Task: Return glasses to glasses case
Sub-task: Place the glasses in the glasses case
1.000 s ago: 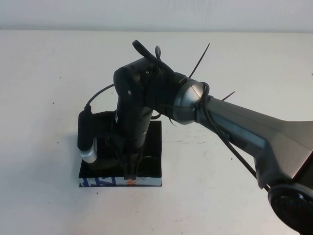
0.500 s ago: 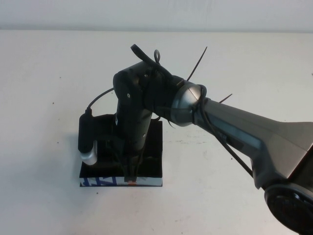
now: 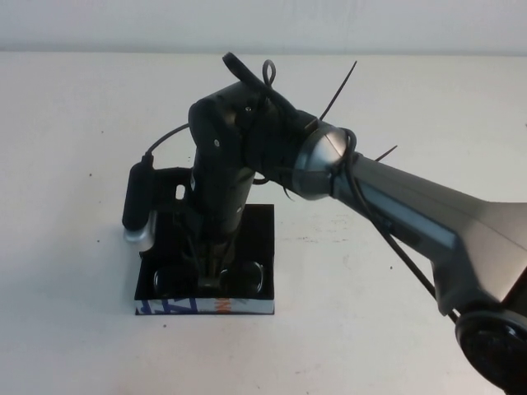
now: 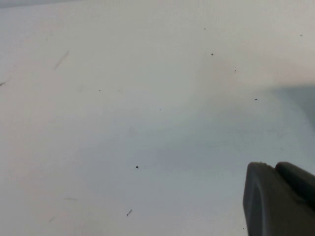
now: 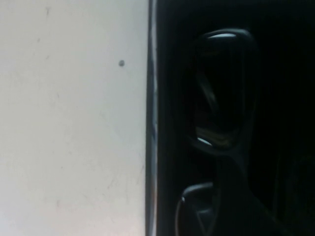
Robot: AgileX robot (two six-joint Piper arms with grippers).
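The glasses (image 3: 210, 278) lie flat inside the open black case (image 3: 262, 247), lower left of centre in the high view, lenses toward its printed front edge. The right end effector (image 3: 212, 265) hangs just above their bridge; whether it has let go cannot be told. The left end effector (image 4: 278, 199) sits over bare table (image 4: 123, 123), state unclear. The glasses look light, rigid, smooth and scratch-prone; the bridge seems the safest hold.

A plain white table (image 3: 74, 271) fills the high view from its near edge to its far edge, where it meets a pale wall (image 3: 263, 25) — nothing printed on either. Small dark specks (image 4: 137, 167) dot the tabletop — one lies toward the left edge.
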